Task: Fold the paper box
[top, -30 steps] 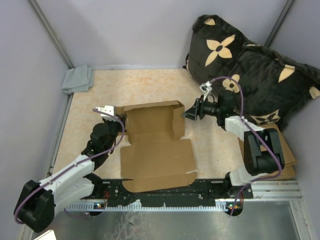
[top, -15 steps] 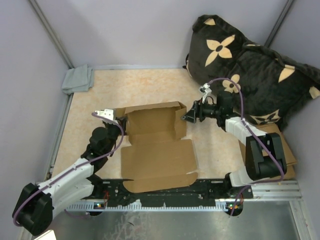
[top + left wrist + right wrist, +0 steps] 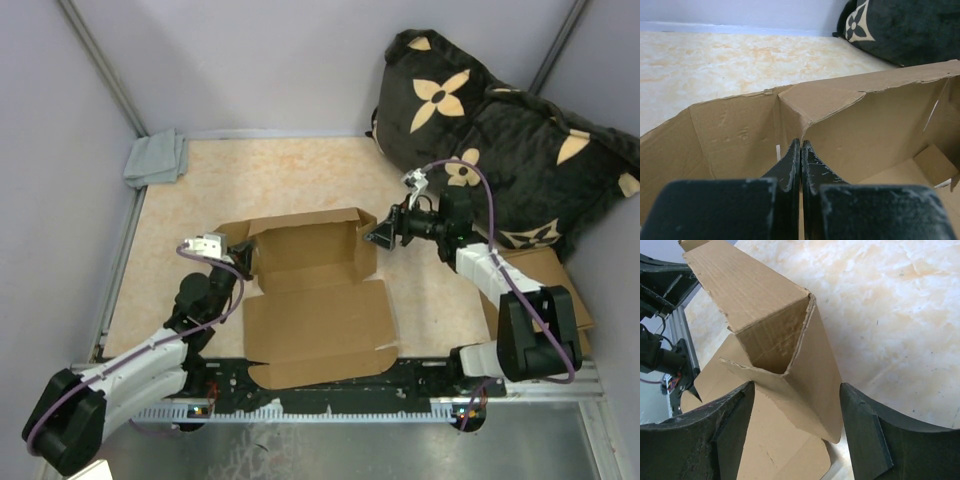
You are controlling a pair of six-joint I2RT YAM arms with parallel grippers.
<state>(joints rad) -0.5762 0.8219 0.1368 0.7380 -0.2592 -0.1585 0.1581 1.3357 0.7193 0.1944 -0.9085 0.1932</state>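
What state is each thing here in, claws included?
Plain brown cardboard mailer box: half folded, far walls raised, near flap flat.
Left claw: shut, by the box's left corner.
Right claw: open, straddling the box's right wall.
Grey cloth: folded.
Black flowered cushion: slumped against the wall.

Plain pale lilac-grey walls [image 3: 280, 60] close the space on three sides, with slim grey metal posts [image 3: 103, 65] slanting up at the far corners. The table is a beige surface mottled with orange [image 3: 290, 175], softly and evenly lit. A folded grey-blue cloth [image 3: 156, 158] lies in its far left corner. A large black plush cushion with tan flower shapes [image 3: 500, 130] leans in the far right corner. A brushed silver metal sheet [image 3: 350, 450] spans the near edge
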